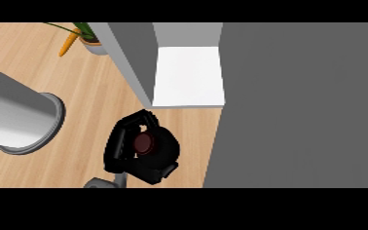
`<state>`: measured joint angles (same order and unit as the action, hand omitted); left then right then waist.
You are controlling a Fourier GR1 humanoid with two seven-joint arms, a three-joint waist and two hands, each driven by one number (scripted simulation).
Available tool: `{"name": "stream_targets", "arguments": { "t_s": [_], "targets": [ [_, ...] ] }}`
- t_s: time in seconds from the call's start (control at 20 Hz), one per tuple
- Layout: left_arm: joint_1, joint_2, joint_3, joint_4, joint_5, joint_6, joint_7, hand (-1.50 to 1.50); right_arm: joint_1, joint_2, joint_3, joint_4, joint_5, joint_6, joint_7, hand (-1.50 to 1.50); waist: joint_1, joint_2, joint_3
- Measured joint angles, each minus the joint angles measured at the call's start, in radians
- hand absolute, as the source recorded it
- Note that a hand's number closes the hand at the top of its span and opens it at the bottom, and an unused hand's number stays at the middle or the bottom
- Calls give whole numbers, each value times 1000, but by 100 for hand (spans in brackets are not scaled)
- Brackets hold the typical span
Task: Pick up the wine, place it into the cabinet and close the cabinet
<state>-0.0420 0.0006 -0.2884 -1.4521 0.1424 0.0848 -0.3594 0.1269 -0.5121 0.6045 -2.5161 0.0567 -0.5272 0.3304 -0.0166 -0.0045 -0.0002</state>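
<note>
Gripping the wine (144,143), robot hand (137,151) curled round it, bottle upright, top facing camera, before open cabinet (188,78)

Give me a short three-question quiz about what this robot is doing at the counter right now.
1. True or false: the hand is curled round the dark red wine bottle.
2. The cabinet ahead of the hand is: A) open, white shelf showing, B) shut, C) out of view.
3. Fill in: at the view's far left stands a large grey ___.

Key: 1 true; 2 A; 3 cylinder. The potted plant at the top left plays no part. Which hand holds the bottle cannot be told for sure.
</note>
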Motion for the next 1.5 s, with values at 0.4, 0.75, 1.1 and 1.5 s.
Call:
{"name": "stream_targets", "arguments": {
  "t_s": [0.4,0.75,1.1,1.5],
  "targets": [
    [-150,0,6,82,-32,116,55,150,-8,-3,-13,-1,-7,-1,1,-150,-4,2,0],
    [-267,1,28,206,-35,132,44,150,27,-14,-29,-1,-16,12,-42,-150,-8,3,0],
    [-427,0,46,387,13,152,32,150,53,-11,-24,2,-26,32,-76,-150,-17,5,0],
    [-587,0,57,569,111,169,-9,150,80,-7,-35,3,-38,50,-110,-150,-26,7,0]
  ]
}}
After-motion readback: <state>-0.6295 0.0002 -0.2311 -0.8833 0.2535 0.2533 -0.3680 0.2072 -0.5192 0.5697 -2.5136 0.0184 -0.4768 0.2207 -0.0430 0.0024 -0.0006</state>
